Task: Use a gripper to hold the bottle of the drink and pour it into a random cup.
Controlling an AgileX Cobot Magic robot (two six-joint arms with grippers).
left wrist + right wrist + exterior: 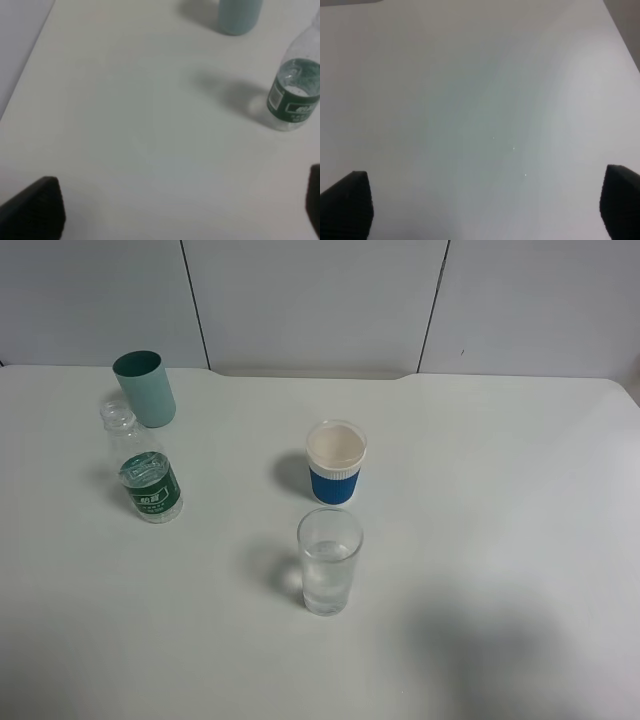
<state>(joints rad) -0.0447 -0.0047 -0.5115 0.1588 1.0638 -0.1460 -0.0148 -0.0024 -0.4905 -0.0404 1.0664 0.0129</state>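
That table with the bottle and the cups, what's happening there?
Nothing is being handled right now. An uncapped water bottle stands on the white table beside a teal tumbler. Further right are a paper cup with a blue sleeve and a clear glass holding some clear liquid. Both robot grippers, left and right, are open and empty.
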